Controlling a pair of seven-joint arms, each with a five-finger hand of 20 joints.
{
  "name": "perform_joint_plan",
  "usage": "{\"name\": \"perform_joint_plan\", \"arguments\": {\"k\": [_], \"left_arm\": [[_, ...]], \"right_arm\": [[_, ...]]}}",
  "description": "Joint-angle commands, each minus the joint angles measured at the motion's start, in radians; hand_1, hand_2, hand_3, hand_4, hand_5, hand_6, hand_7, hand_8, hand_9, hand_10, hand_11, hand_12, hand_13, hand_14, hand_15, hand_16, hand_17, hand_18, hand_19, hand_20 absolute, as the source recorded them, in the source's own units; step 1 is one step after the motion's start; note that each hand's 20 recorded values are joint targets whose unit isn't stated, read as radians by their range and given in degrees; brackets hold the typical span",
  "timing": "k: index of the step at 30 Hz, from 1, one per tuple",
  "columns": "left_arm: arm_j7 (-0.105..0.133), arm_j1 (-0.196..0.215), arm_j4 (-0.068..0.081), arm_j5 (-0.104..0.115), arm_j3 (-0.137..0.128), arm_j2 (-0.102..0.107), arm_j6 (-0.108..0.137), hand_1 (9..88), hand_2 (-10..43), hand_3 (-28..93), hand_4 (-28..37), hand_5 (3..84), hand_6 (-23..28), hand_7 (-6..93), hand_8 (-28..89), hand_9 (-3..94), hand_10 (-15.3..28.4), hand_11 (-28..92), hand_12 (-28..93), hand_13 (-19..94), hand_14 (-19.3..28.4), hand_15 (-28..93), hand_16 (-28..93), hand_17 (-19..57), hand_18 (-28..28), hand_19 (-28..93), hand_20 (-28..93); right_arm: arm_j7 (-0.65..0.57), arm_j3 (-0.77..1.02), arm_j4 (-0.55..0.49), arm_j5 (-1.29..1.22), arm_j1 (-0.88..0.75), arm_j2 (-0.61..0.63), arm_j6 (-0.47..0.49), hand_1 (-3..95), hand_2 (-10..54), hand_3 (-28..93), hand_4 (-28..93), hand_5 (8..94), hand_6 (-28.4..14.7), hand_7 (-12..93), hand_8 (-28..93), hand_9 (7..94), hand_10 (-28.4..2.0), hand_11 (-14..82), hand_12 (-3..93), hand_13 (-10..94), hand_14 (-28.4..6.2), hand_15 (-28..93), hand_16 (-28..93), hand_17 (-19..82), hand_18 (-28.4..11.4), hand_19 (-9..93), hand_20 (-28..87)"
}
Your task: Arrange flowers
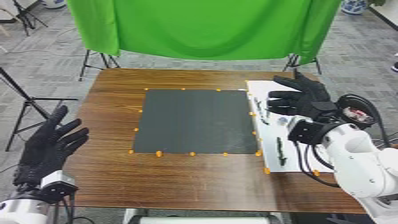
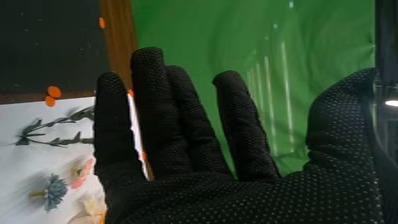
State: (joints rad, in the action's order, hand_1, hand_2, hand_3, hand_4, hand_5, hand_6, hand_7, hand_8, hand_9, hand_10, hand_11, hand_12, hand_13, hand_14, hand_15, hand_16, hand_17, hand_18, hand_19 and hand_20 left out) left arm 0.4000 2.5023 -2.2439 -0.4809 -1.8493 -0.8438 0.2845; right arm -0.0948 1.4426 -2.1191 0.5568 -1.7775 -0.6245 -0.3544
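In the head view my right hand (image 1: pixel 311 100) is over the white sheet (image 1: pixel 306 155) on the table's right side. The right wrist view shows the right hand (image 2: pixel 240 192) open, fingers straight, holding nothing. Beside it there lie a green leafy sprig (image 2: pixel 55 132), a blue flower (image 2: pixel 55 192), a pink flower (image 2: pixel 83 173) and a pale flower (image 2: pixel 89 207) on the sheet. A green stem (image 1: pixel 282 151) lies lower on the sheet in the head view. My left hand (image 1: pixel 44 147) is open at the table's left edge, with nothing in it.
A dark square mat (image 1: pixel 195 121) lies mid-table, with orange markers around its edges. The brown wooden table (image 1: pixel 169 182) extends on every side of it. A green cloth (image 1: pixel 209 30) hangs behind the far edge. Black stands are at the left and behind.
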Motion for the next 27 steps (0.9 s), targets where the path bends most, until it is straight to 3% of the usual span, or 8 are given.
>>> {"name": "perform_joint_plan", "arguments": {"k": [1, 9, 12, 15, 16, 19, 25, 27], "left_arm": [[0.015, 0.018, -0.001, 0.007, 0.001, 0.009, 0.001, 29.8, 6.1, 61, -19.5, 30.7, 5.4, 6.2, -7, 27.7, 18.3, 21, 12, 19, 27.3, 52, -10, -6.6, 28.4, 52, -1], [0.007, 0.015, -0.001, 0.005, 0.010, 0.004, -0.003, 29.8, 6.1, 61, -19.5, 30.7, 5.5, 6.3, -7, 27.7, 18.4, 21, 12, 19, 27.3, 52, -10, -6.6, 28.4, 53, -2], [0.006, 0.020, -0.004, 0.005, 0.005, 0.000, -0.002, 29.8, 6.1, 61, -19.5, 30.7, 5.5, 6.3, -7, 27.6, 18.4, 21, 12, 19, 27.3, 52, -10, -6.5, 28.4, 53, -2], [0.012, 0.030, -0.008, 0.007, -0.009, 0.006, -0.003, 29.8, 6.1, 61, -19.5, 30.7, 5.5, 6.3, -7, 27.6, 18.4, 21, 12, 19, 27.3, 52, -10, -6.5, 28.4, 53, -2], [-0.005, 0.019, -0.006, -0.006, -0.013, -0.006, -0.010, 29.8, 6.1, 61, -19.5, 30.7, 5.5, 6.3, -7, 27.6, 18.3, 21, 12, 19, 27.3, 52, -11, -6.5, 28.4, 53, -2], [-0.003, 0.036, -0.016, -0.007, -0.031, -0.004, -0.010, 29.8, 6.0, 61, -19.5, 30.7, 5.5, 6.3, -7, 27.6, 18.4, 21, 12, 19, 27.3, 52, -11, -6.5, 28.4, 53, -2], [-0.026, 0.042, -0.020, -0.023, -0.056, -0.020, -0.042, 29.8, 6.1, 61, -19.4, 30.6, 5.6, 6.2, -7, 27.6, 18.4, 21, 12, 20, 27.7, 53, -10, -5.6, 28.4, 55, -2], [-0.025, 0.046, -0.024, -0.027, -0.061, -0.017, -0.037, 29.9, 6.2, 61, -19.3, 30.6, 5.6, 6.1, -7, 27.6, 18.5, 21, 12, 21, 28.2, 54, -11, -4.7, 28.4, 56, -3]], "right_arm": [[-0.037, 0.003, -0.009, 0.043, 0.005, 0.001, -0.021, 14.0, 13.9, 77, -27, 45.0, -1.9, 14, -11, 51.0, -18.3, 15.3, 14.0, 43, -20.9, 47, 10, 16, -25.8, 63, 18], [-0.311, 0.026, -0.052, 0.361, 0.024, -0.040, -0.009, 18.3, 8.1, 78, -25, 45.5, -6.1, 16, -10, 53.2, -20.2, 20.3, 15.3, 48, -20.3, 55, 10, 24, -26.4, 71, 18], [-0.504, -0.040, -0.069, 0.525, 0.113, -0.053, -0.023, 20.5, 5.5, 78, -23, 46.1, -8.4, 18, -11, 54.5, -20.8, 23.9, 15.5, 51, -19.6, 58, 8, 31, -24.9, 78, 9], [-0.710, -0.047, -0.106, 0.715, 0.132, -0.064, 0.048, 24.0, 3.3, 76, -21, 48.9, -11.0, 19, -11, 57.9, -21.5, 29.3, 16.5, 56, -18.4, 61, 8, 42, -18.5, 85, -6], [-0.765, -0.055, -0.118, 0.772, 0.134, -0.060, 0.065, 24.8, 2.8, 76, -21, 50.0, -11.9, 20, -11, 58.9, -22.0, 31.5, 17.0, 58, -18.1, 63, 8, 45, -16.9, 89, -16], [-0.871, -0.091, -0.134, 0.905, 0.158, -0.053, 0.149, 27.8, 1.3, 75, -19, 51.6, -13.8, 23, -10, 59.8, -22.5, 38.9, 17.9, 61, -17.5, 65, 9, 51, -13.6, 93, -25], [-1.014, -0.157, -0.147, 1.038, 0.202, -0.049, 0.308, 32.4, -1.2, 74, -19, 55.8, -16.3, 27, -8, 61.7, -23.5, 49.0, 20.4, 67, -16.7, 69, 10, 60, -10.1, 93, -24], [-1.041, -0.168, -0.153, 1.065, 0.197, -0.046, 0.346, 34.1, -1.5, 73, -18, 57.2, -16.5, 27, -8, 62.8, -23.6, 50.9, 20.9, 69, -16.2, 69, 10, 62, -9.7, 93, -22]]}}
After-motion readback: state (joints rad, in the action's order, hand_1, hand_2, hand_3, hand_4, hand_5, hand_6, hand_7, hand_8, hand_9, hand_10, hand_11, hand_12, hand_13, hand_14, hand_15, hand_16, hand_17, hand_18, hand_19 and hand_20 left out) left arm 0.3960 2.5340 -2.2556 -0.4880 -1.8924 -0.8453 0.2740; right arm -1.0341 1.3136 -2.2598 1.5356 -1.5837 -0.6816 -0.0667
